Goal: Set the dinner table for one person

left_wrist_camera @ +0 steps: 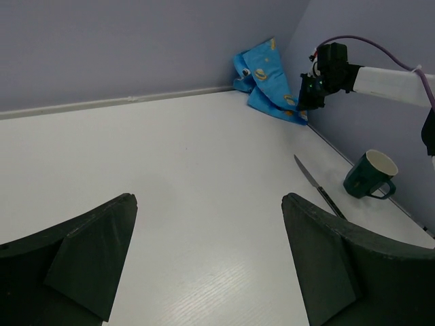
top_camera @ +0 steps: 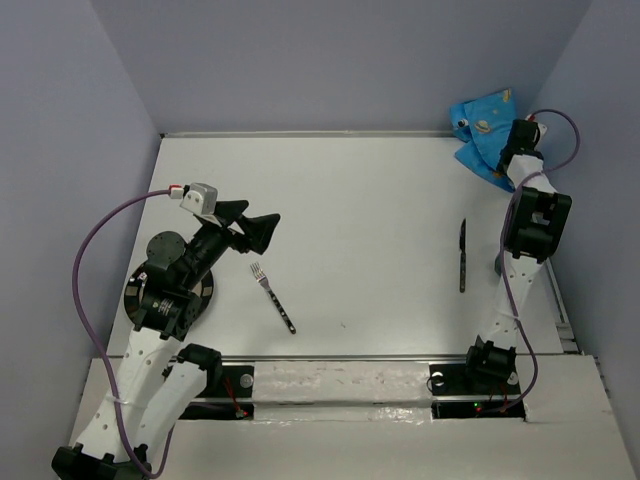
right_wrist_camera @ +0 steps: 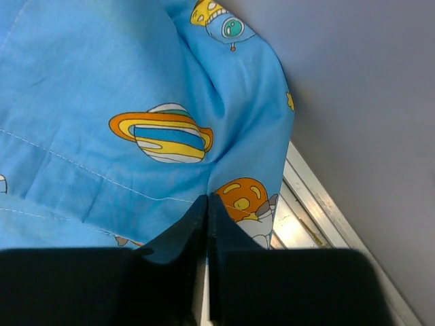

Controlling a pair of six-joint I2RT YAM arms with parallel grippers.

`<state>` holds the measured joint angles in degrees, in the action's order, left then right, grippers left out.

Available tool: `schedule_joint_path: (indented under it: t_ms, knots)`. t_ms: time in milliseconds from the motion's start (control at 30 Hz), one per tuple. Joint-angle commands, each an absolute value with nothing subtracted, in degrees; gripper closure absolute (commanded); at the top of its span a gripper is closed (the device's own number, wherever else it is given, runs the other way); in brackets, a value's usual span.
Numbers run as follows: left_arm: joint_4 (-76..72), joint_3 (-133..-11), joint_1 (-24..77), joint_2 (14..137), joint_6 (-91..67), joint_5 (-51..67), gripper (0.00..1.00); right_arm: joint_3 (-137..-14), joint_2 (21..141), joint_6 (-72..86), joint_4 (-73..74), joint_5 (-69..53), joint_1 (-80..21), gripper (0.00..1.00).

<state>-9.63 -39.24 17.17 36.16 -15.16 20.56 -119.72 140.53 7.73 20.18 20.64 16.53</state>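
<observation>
**A:** Where is the left claw [top_camera: 258, 222]?

**B:** It hangs above the left part of the large flat matte white desk [top_camera: 380, 200] with its fingers spread wide and nothing between them. A slim silver metal fork [top_camera: 272, 297] lies on the desk just beside it.

**A:** And the right claw [right_wrist_camera: 207, 204]?

**B:** It is at the far right corner, its fingers pressed together on a fold of the crumpled blue space-print cloth [right_wrist_camera: 102, 81].

**A:** Anything else?

**B:** A long dark-handled knife [top_camera: 463, 256] lies flat on the right side. A dark green ceramic mug [left_wrist_camera: 369, 175] stands upright near it, towards the wall.
</observation>
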Motion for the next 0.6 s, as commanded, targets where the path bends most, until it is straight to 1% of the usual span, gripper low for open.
schedule_joint_path:
  t_ms: [0,100,133,167,233,333,400,467,567]
  knots:
    - [-12.4,-40.3,17.0,35.3,-15.0,21.3,0.01,-118.0,137.3,8.6,20.2,20.4,17.0,1.0]
    - [-12.3,-40.3,17.1,35.2,-15.0,21.3,0.01,-115.8,135.1,10.5,18.3,17.2,17.0,1.0]
    - [-12.4,-40.3,17.1,35.2,-15.1,21.3,0.01,-114.6,134.0,10.7,17.2,14.4,17.0,1.0]
    - [-12.4,-40.3,17.1,35.2,-15.0,21.2,0.01,-113.1,130.6,11.0,15.5,13.3,17.0,1.0]
    - [-12.4,-40.3,17.1,35.3,-15.0,21.1,0.01,-106.2,126.1,10.0,7.9,11.4,15.5,1.0]
    - [-12.5,-40.2,17.0,35.4,-15.3,20.7,0.01,-101.8,118.1,8.3,3.1,8.0,11.2,1.0]
    - [-12.6,-40.2,17.0,35.3,-15.4,20.6,0.01,-101.2,113.3,7.5,2.2,6.8,9.1,1.0]
    - [-12.5,-40.1,16.9,35.3,-15.5,20.0,0.01,-100.2,110.2,6.8,0.8,4.1,6.8,1.0]
    - [-12.5,-40.0,16.9,35.3,-15.7,18.9,0.01,-99.5,105.2,4.4,0.7,0.5,0.6,1.0]
